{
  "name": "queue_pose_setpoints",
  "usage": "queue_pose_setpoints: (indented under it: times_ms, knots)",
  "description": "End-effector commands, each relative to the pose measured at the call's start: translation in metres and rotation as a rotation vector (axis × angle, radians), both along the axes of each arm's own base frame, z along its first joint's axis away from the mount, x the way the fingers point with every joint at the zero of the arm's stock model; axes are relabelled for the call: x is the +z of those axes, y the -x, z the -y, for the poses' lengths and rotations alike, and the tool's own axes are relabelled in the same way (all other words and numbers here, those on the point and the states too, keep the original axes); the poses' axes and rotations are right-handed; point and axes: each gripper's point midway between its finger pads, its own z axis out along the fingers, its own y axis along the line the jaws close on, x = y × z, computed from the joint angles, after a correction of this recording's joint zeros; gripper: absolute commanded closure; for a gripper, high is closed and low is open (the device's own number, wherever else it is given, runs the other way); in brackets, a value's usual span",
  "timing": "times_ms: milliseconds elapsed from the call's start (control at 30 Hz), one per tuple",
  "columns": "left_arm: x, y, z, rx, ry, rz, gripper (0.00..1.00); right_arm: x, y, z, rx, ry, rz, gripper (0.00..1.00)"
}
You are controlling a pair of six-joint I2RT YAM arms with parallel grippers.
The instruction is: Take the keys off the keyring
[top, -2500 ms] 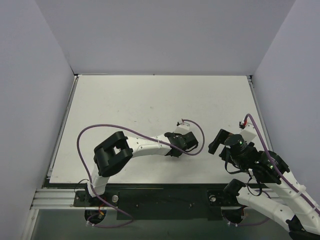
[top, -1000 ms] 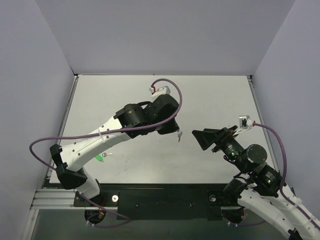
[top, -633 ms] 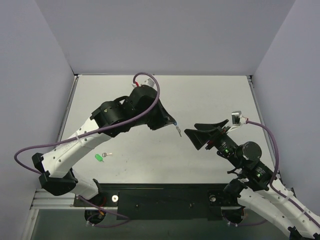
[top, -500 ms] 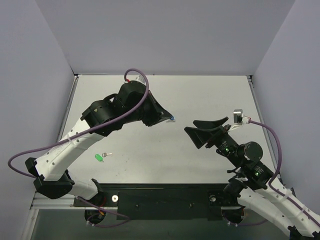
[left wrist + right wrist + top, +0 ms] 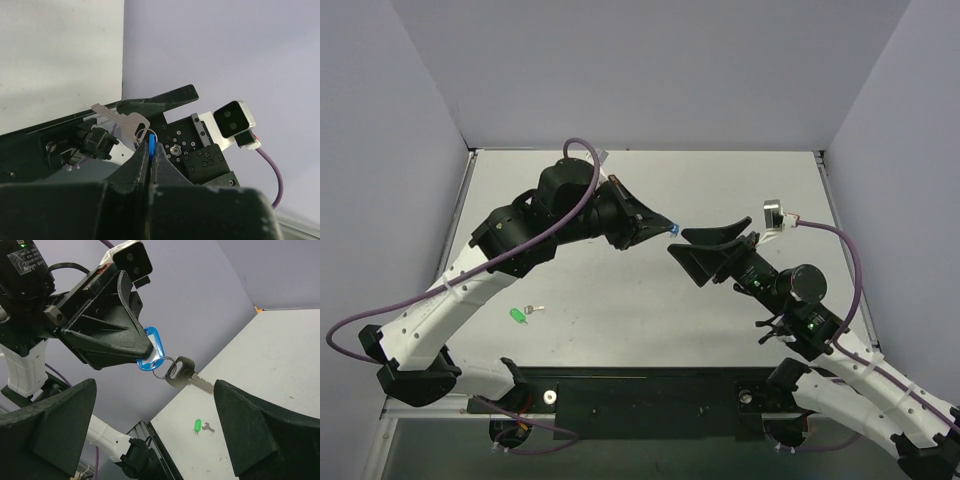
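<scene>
Now the left gripper (image 5: 150, 151) is clamped tight on the blue keyring (image 5: 151, 356), pinching the tag's edge and holding it in mid-air above the table (image 5: 740, 190). The silver key (image 5: 187, 374) dangles from the keyring's free end, blade pointing away from the tag. Near the keyring, the right gripper (image 5: 678, 243) is spread wide and holds nothing. Well apart from the keyring, a green tag (image 5: 518, 315) lies on the table.
</scene>
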Motion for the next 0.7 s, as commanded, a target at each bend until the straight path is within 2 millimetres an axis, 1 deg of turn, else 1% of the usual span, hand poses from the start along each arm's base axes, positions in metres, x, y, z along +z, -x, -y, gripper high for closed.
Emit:
queue_pose_setpoints:
  times_ms: [0,67,167,267,367,467,667]
  knots:
    - [0.040,0.004,-0.004,0.007,0.155,0.030,1.00,0.065,0.020,0.004,0.060,-0.143,0.150,0.03]
    - [0.045,0.003,-0.007,0.018,0.178,0.034,1.00,0.070,0.019,-0.001,0.074,-0.155,0.154,0.04]
    - [0.049,0.003,-0.007,0.023,0.202,0.033,1.00,0.077,0.018,-0.002,0.077,-0.174,0.159,0.06]
    - [0.054,0.002,-0.008,0.029,0.223,0.038,1.00,0.086,0.018,-0.002,0.084,-0.221,0.166,0.14]
    - [0.060,0.001,-0.008,0.036,0.250,0.039,1.00,0.092,0.018,-0.002,0.099,-0.261,0.163,0.23]
    - [0.064,-0.002,-0.008,0.048,0.273,0.041,1.00,0.096,0.018,-0.005,0.120,-0.302,0.158,0.28]
    - [0.071,-0.005,-0.009,0.066,0.310,0.045,1.00,0.108,0.019,0.000,0.129,-0.374,0.165,0.35]
